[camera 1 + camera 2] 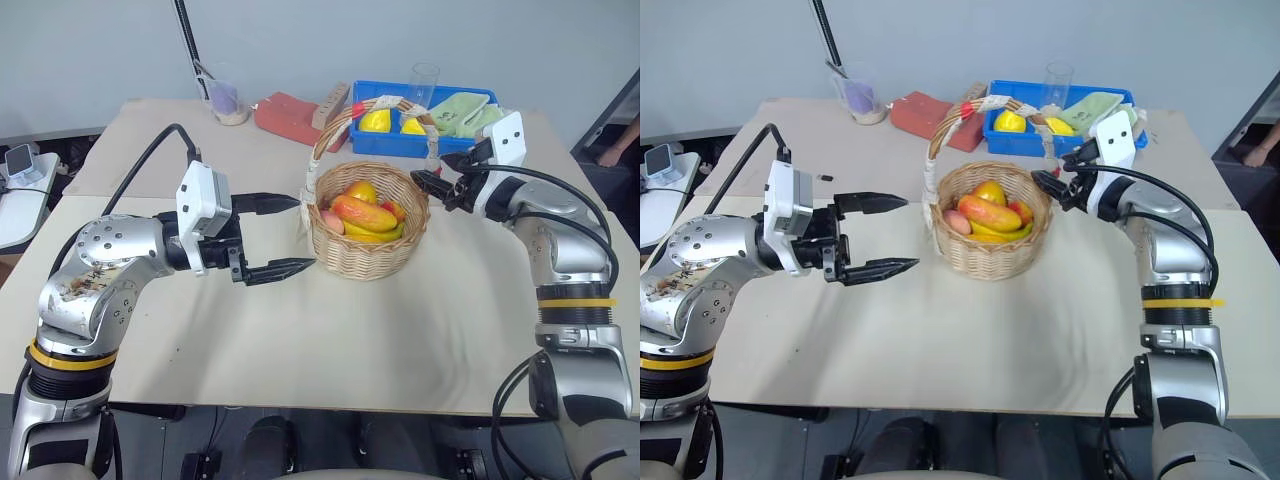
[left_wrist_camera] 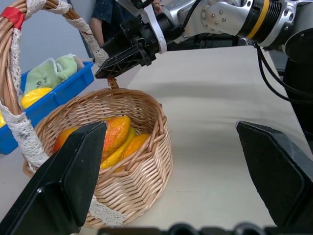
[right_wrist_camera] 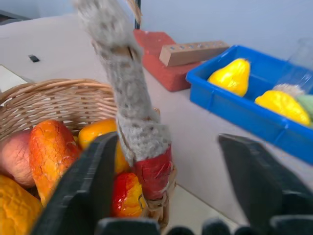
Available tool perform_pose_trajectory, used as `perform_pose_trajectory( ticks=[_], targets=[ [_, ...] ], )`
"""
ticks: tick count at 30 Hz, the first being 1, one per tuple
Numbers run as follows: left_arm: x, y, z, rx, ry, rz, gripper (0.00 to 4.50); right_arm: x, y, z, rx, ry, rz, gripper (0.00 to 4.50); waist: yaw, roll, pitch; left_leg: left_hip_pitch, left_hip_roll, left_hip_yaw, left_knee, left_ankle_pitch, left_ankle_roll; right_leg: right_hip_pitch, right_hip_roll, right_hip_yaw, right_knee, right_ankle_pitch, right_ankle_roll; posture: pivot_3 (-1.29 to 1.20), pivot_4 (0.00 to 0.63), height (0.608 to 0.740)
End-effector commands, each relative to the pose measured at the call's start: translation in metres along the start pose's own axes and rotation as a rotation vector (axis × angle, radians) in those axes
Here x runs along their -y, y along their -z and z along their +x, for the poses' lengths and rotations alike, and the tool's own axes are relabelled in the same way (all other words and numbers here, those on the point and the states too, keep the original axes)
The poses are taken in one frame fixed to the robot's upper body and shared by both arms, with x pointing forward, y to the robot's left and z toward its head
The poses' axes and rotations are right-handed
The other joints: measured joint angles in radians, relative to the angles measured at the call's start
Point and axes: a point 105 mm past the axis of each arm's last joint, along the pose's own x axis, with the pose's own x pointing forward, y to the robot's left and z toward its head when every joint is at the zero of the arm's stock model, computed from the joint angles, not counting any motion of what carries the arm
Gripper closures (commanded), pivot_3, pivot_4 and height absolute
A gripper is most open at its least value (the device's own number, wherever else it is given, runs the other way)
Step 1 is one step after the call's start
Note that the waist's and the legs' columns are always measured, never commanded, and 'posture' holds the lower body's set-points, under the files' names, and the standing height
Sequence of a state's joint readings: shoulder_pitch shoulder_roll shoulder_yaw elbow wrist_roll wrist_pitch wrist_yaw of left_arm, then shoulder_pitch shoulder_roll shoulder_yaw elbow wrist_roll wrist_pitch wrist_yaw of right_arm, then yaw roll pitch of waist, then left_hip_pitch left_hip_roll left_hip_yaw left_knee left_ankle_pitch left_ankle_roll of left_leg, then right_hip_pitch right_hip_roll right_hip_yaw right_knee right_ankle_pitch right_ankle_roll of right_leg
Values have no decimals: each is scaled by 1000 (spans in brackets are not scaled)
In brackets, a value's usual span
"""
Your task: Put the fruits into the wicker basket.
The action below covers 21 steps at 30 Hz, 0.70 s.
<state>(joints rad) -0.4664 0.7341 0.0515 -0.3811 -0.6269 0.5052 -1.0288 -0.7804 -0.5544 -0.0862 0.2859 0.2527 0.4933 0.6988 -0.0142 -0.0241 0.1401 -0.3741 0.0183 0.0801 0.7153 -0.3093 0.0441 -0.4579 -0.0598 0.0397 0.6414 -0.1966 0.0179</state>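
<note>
The wicker basket [image 1: 367,250] stands mid-table with several fruits in it. A long fruit, red blending to yellow-orange [image 1: 365,213], lies on top, and a plain yellow-orange one [image 1: 372,237] lies under it. My left gripper [image 1: 305,232] hovers level just left of the basket, open, with nothing between its fingers. My right gripper [image 1: 437,172] is at the basket's right rim. In the right wrist view its fingers [image 3: 93,181] stand apart on either side of the handle's foot [image 3: 151,171], which is wrapped in red.
Behind the basket stands a blue tray [image 3: 234,110] with yellow pear-shaped fruits [image 3: 234,76] and a green cloth. A red block [image 1: 290,118], a clear glass [image 1: 424,85] and a cup [image 1: 228,100] stand at the back. A person's hand [image 1: 610,155] shows at the right edge.
</note>
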Motion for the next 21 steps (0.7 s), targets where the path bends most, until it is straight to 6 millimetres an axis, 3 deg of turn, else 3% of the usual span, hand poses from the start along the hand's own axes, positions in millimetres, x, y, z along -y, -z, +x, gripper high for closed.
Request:
perform_pose_trajectory(
  ticks=[1,6,7,12,16,21],
  targets=[
    [3,-9,0,14,-2,35,0,-2,-18,1,59,-20,-15,2518,-1,0,0,0,0,0,0,0,0,0,0,0,0,0,0,0,150,682],
    [2,-8,0,12,-8,37,0,-4,-18,2,66,-27,-19,4252,-1,0,0,0,0,0,0,0,0,0,0,0,0,0,0,0,150,682],
    [2,-8,0,13,-9,37,0,-5,-19,2,69,-28,-20,4390,-1,0,0,0,0,0,0,0,0,0,0,0,0,0,0,0,150,682],
    [-2,-10,1,26,-24,40,0,1,-29,-12,110,16,-61,4389,1,0,0,0,0,0,0,0,0,0,0,0,0,0,0,0,150,682],
    [-6,-14,3,51,-46,35,0,27,-37,-36,152,172,-93,4389,5,0,0,-1,0,-1,0,0,0,0,-1,-1,0,0,0,0,150,682],
    [-11,-15,6,63,-56,31,0,60,-27,-66,149,377,-102,4389,7,0,0,-2,-1,-1,1,0,0,0,-1,0,0,0,0,0,150,682]
  ],
)
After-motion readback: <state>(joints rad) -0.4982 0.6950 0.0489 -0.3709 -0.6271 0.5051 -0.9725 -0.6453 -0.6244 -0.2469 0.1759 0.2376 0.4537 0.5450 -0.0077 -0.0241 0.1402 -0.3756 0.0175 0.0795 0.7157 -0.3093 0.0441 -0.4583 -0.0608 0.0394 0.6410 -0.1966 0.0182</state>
